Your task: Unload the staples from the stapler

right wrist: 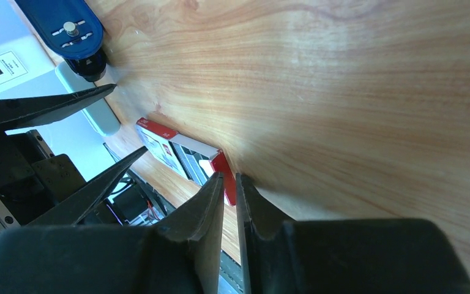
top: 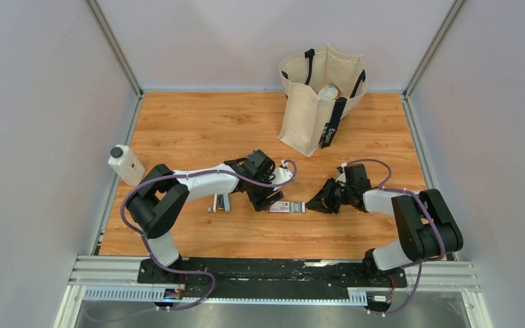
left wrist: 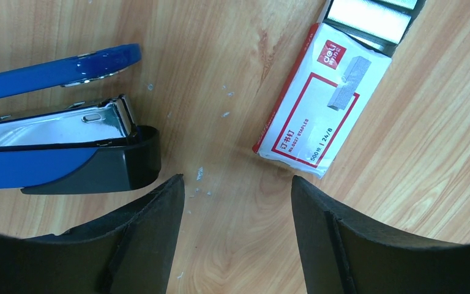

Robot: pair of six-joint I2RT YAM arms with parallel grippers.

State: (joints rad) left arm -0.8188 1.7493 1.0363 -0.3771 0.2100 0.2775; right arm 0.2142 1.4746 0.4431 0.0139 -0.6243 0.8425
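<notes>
At wrist-frame left, stapler (left wrist: 55,153) lies hinged open, just left of left gripper (left wrist: 237,179); jaws wide apart, holding nothing.

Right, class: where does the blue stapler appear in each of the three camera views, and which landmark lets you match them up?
Top external: the stapler sits slightly left of and below the picture's centre.
Left wrist: the stapler fills the left edge, lying open with its blue top lifted off the metal channel.
Right wrist: the stapler is in the top left corner.
Shared landmark: the red-and-white staple box, close by in every view.
</notes>
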